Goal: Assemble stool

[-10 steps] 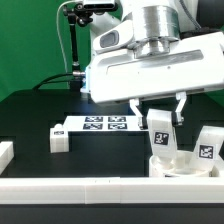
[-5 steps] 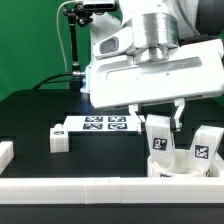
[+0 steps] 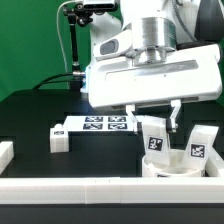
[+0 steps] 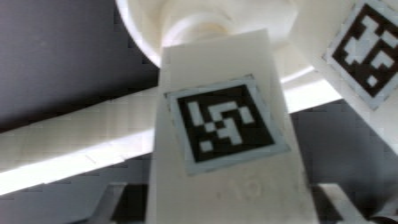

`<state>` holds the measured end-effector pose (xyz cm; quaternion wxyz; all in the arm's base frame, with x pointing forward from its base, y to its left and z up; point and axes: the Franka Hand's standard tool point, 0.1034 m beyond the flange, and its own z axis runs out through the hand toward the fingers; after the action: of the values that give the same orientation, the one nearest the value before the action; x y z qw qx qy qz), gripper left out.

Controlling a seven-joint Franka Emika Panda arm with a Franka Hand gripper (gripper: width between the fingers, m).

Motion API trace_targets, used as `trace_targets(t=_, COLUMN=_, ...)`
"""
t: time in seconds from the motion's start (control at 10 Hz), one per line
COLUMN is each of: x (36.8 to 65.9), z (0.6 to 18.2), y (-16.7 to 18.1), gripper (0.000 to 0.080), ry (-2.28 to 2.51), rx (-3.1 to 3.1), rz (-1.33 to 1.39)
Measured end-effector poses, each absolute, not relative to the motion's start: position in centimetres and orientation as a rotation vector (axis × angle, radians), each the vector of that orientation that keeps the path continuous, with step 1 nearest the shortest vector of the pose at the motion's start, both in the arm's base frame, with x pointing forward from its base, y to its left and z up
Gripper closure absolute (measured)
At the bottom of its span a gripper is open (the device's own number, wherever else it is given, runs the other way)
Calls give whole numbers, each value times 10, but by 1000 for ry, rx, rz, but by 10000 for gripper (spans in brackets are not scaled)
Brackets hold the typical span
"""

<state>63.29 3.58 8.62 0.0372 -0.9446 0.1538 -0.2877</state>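
Observation:
My gripper (image 3: 155, 126) is shut on a white blocky stool leg (image 3: 154, 139) with a black-and-white tag and holds it upright on the round white seat (image 3: 176, 168) at the exterior view's right front. A second leg (image 3: 198, 148) stands on the seat just to the right of it. In the wrist view the held leg (image 4: 217, 125) fills the middle between my fingers (image 4: 118, 202). The seat (image 4: 169, 18) and the second leg (image 4: 366, 52) show beyond it. A third white block (image 3: 58, 139), seemingly a leg, lies by the marker board's left end.
The marker board (image 3: 105, 124) lies flat mid-table. A long white border rail (image 3: 90, 189) runs along the front, and another piece of rail (image 3: 5, 153) sits at the left edge. A dark stand with cables (image 3: 74, 45) rises at the back.
The gripper with the held leg has shifted slightly left and down. The seat and the second leg on it have shifted left with it.

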Motion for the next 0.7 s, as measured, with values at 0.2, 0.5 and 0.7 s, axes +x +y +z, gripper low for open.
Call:
trace_targets(t=0.2, x=633, z=86, y=36, gripper=353, ry=472, rx=-2899, rz=-882)
trace_targets(t=0.5, x=635, z=96, y=36, gripper=166, ry=474, rx=-2895, rz=-852)
trace_targets(t=0.7, x=636, z=106, y=33, gripper=153, ry=481, rx=-2893, rz=-800)
